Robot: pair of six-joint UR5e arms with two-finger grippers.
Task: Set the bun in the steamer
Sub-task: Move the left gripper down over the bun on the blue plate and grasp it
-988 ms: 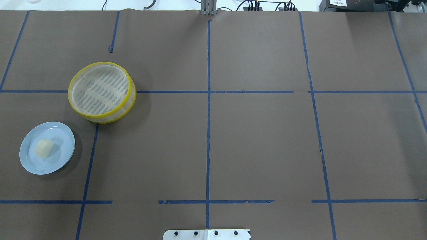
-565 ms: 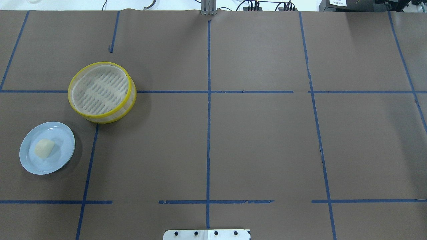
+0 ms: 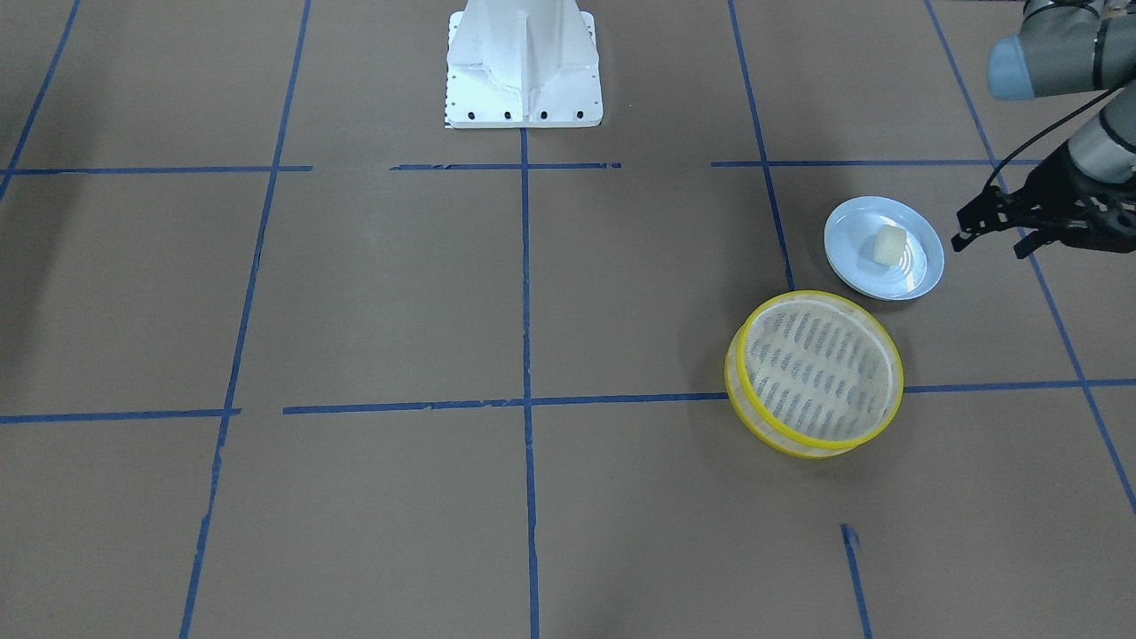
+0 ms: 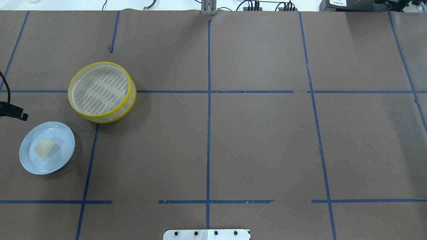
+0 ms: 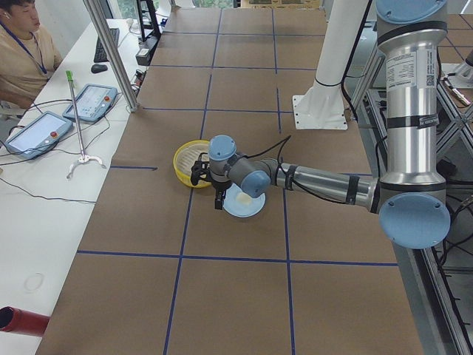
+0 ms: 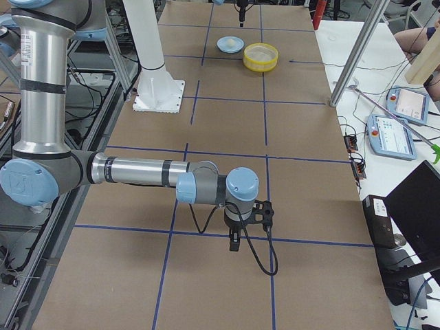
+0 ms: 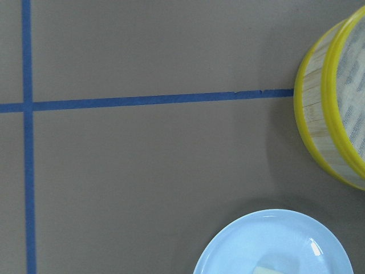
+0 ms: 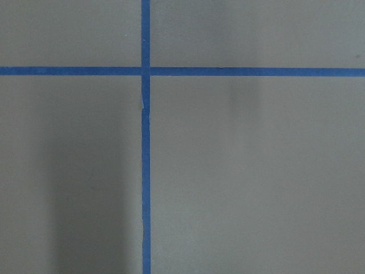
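The bun point(image 4: 44, 148) is a small cream lump lying on a pale blue plate point(image 4: 61, 158) at the table's left. It also shows in the front-facing view point(image 3: 889, 243). The steamer point(image 4: 100, 90), round with yellow rims and a slatted floor, stands empty just beyond the plate, also in the front-facing view point(image 3: 821, 373). My left gripper point(image 3: 988, 247) is open and empty. It hovers beside the plate's outer side, apart from the bun. One of its fingers point(image 4: 18, 114) shows at the overhead view's left edge. My right gripper point(image 6: 234, 242) hangs over bare table far from them; it is open.
The left wrist view shows the plate's rim point(image 7: 256, 240) and the steamer's wall point(image 7: 319, 114) close below. The robot's white base point(image 3: 522, 62) stands at the table's near middle. Blue tape lines cross the brown table cover. An operator sits at a side desk point(image 5: 22, 52).
My left gripper has come in from the left; its finger now shows at the overhead view's left edge. The bun, plate and steamer have not moved.
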